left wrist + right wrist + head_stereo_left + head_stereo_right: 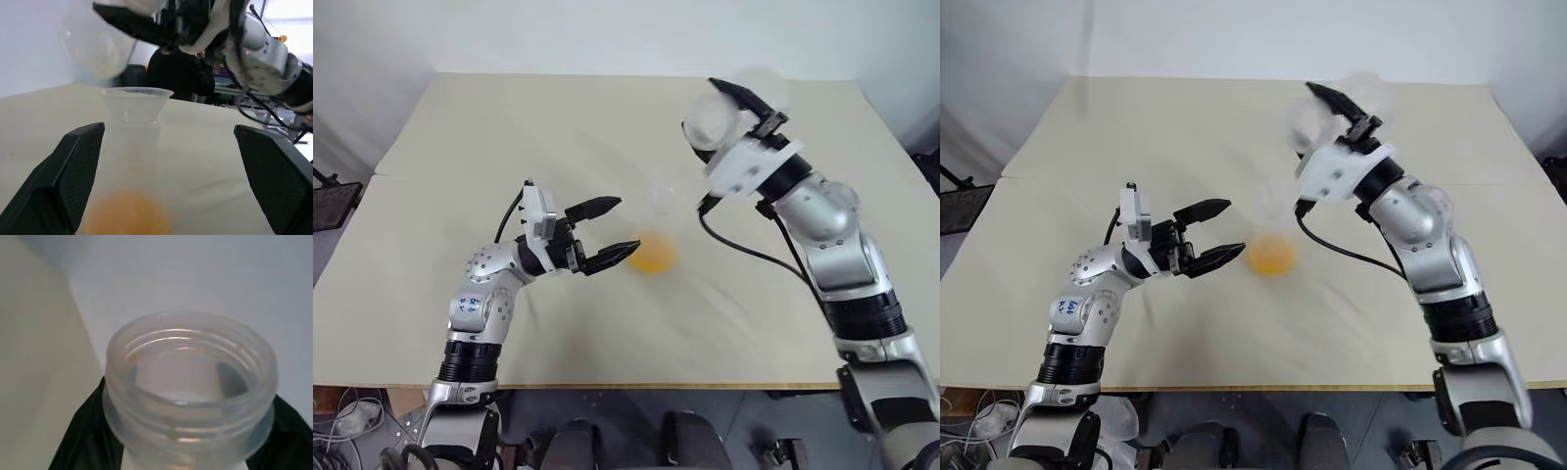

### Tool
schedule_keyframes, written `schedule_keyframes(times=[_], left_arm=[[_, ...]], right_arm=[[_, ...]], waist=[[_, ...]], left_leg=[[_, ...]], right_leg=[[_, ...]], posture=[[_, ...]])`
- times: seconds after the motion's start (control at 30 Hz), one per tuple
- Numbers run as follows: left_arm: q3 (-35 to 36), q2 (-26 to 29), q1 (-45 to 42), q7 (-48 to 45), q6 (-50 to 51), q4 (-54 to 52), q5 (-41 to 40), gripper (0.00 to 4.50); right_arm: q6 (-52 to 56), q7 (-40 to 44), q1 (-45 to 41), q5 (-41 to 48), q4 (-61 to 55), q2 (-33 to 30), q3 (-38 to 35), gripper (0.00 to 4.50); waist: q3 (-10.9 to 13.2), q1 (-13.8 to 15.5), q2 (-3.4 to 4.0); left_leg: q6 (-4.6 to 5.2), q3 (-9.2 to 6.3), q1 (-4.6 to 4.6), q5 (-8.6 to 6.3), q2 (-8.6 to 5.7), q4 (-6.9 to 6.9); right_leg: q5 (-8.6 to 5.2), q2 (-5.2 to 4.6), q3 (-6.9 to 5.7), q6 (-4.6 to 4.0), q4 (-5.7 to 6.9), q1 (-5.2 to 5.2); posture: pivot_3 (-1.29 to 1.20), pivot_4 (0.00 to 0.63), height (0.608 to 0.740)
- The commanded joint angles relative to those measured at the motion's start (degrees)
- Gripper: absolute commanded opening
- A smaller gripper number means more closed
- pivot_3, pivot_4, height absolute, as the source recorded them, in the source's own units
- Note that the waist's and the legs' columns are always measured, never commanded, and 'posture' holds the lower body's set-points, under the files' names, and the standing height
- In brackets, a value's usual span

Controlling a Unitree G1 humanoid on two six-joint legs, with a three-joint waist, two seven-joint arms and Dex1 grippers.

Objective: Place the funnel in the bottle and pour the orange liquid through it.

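Though faint, funnel [137, 103] tops bottle [128, 196].

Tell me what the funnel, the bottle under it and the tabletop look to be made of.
Funnel: clear, see-through plastic, probably; thin flared rim, glossy.
Bottle: clear colourless plastic or glass; cannot tell which. Orange liquid shows through its wall.
Tabletop: matte beige sheet or cloth, with no glare.
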Motion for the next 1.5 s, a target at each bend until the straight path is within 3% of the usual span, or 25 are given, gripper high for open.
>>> schedule_keyframes(times=[0.03,0.23,0.47,0.8,1.0,1.3,1.5], left_arm=[[0.2,0.4,-1.0,-0.3,-0.1,-1.3,-1.1,4.5],[0.2,0.7,-0.9,-0.4,0.2,-1.5,-1.2,4.5],[0.0,0.5,-0.8,-0.5,0.5,-1.3,-1.2,4.5],[0.0,0.5,-1.3,-0.8,1.0,-1.1,-1.3,4.5],[0.1,0.7,-1.0,-0.7,1.4,-1.6,-1.3,4.5],[0.8,2.0,0.9,-0.4,2.2,-3.0,-1.4,4.5],[1.9,4.0,-0.2,-0.6,2.7,-1.4,-1.5,4.5]], right_arm=[[17.4,5.7,0.6,19.8,-7.0,-1.0,-10.6,2.47],[32.1,6.6,5.0,32.7,-3.2,-5.0,-24.8,2.47],[34.9,5.6,13.6,32.6,5.1,-10.9,-33.9,2.47],[30.3,5.5,20.2,33.2,8.7,-8.6,-36.5,2.47],[29.4,6.2,23.1,36.6,6.0,-6.4,-38.1,4.49],[26.1,9.9,25.1,41.9,-0.4,-8.3,-42.9,4.49],[19.0,12.8,21.1,42.8,1.4,-9.6,-44.3,4.49]], waist=[[0.0,0.2,0.0],[0.0,0.4,0.0],[0.0,0.3,0.0],[0.0,0.2,0.0],[0.0,0.3,0.0],[0.0,1.5,0.01],[0.0,1.5,0.01]], left_leg=[[0.0,-0.06,-0.01,0.0,-0.03,0.01],[0.0,0.03,-0.01,0.0,-0.04,-0.04],[0.0,0.48,0.01,0.0,-0.03,-0.07],[0.0,0.64,0.05,0.0,0.0,-0.06],[-0.01,0.64,0.06,0.0,0.01,-0.03],[-0.01,0.65,0.06,0.0,-0.01,-0.01],[-0.01,0.67,0.06,0.0,-0.03,-0.01]], right_leg=[[0.0,-0.01,-0.01,0.0,0.0,0.03],[0.0,0.0,-0.08,0.0,-0.01,0.05],[0.0,0.0,-0.05,0.0,-0.05,0.03],[0.0,0.0,0.04,0.0,-0.07,0.02],[0.0,0.02,0.06,0.0,-0.07,0.02],[0.0,0.0,0.1,0.0,-0.08,0.02],[0.0,0.0,0.1,0.0,-0.09,0.03]], posture=[[0.0,0.15,0.74],[0.0,0.15,0.74],[0.0,0.15,0.74],[0.0,0.15,0.74],[0.0,0.15,0.74],[0.0,0.15,0.74],[0.0,0.15,0.74]])
